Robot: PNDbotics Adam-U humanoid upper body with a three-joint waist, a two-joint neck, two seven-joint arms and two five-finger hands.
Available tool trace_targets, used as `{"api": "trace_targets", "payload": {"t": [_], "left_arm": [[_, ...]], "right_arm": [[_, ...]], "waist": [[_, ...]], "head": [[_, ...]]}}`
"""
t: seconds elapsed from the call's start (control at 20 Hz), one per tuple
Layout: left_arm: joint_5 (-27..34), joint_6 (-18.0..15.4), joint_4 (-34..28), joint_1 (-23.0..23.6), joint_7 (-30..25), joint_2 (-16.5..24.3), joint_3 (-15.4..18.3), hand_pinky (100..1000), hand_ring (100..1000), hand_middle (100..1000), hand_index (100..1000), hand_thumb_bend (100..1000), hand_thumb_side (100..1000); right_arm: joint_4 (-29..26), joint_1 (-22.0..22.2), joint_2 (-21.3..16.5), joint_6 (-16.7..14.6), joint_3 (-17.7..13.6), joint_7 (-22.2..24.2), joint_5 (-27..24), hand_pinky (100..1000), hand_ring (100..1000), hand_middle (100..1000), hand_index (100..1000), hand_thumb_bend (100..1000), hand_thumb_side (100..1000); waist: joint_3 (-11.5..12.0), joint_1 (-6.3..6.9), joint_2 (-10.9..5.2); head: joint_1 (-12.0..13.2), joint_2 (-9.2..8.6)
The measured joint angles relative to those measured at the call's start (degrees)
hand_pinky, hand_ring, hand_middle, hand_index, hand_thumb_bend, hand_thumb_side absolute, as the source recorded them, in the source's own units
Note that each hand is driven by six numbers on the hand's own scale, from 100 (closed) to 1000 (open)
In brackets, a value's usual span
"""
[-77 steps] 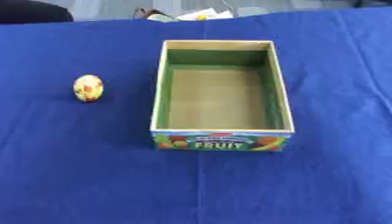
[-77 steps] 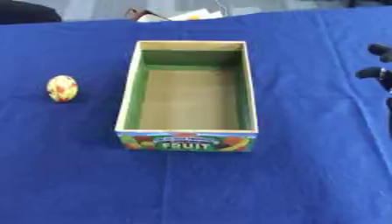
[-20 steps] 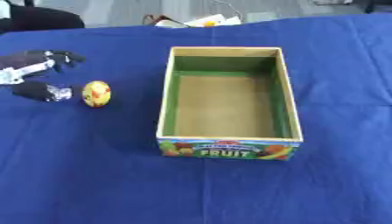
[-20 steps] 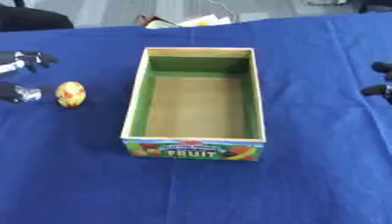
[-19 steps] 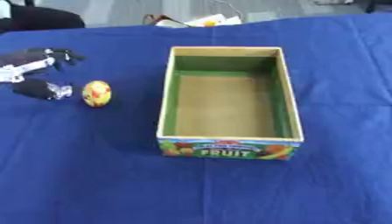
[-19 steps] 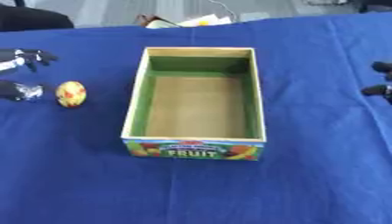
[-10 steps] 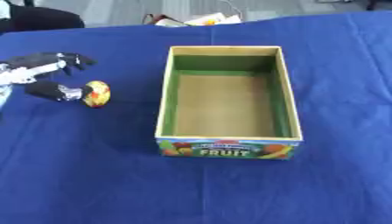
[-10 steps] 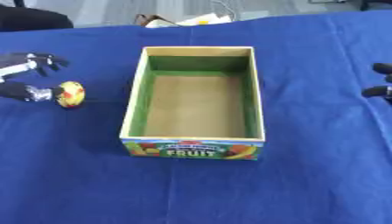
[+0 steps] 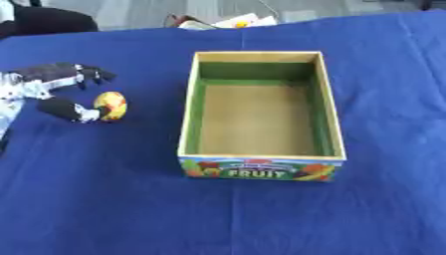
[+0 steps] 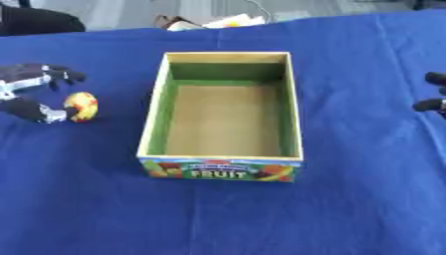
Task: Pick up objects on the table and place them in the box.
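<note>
A small yellow and red ball lies on the blue cloth, left of the box. My left hand [image 9: 51,87] is open around it from the left: the thumb touches the ball's near left side, the fingers spread above and beyond it. The box [image 9: 186,124] is an open cardboard tray with green inner walls, a brown floor and a "FRUIT" label on its near side; nothing lies in it. Only the fingertips of my right hand [image 10: 433,91] show, at the right edge of the right eye view, well clear of the box.
The blue cloth [image 9: 131,209] covers the whole table. Beyond its far edge lie some papers and a yellow thing [image 9: 228,22], and a dark shape [image 9: 44,22] sits at the far left.
My left hand has come in from the left edge and moved right up to the ball, its thumb now against it. The ball and box have kept their places.
</note>
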Motion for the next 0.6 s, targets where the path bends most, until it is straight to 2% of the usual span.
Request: {"api": "trace_targets", "payload": {"t": [0.25,0.55,0.6], "left_arm": [[-3.25,-1.55,0.44,-0.05,1.55,-1.03,-1.24,693,843,826,1000,244,684],[-3.79,-2.09,0.58,-0.04,2.09,-1.45,-2.01,669,825,804,995,195,662],[-3.79,-2.17,0.56,-0.04,2.17,-1.47,-2.02,663,817,795,983,156,641]], "right_arm": [[0.0,-0.13,0.21,0.0,0.18,0.17,0.01,550,768,498,857,100,1000],[0.0,-0.15,0.44,0.14,0.19,0.32,0.06,551,768,498,858,100,1000],[0.0,-0.15,0.45,0.15,0.19,0.33,0.07,551,769,498,858,100,1000]], "waist": [[-0.09,-0.11,0.18],[-0.01,-0.13,0.31],[0.0,-0.13,0.31]], "head": [[0.2,0.0],[0.31,0.01],[0.31,0.01]]}}
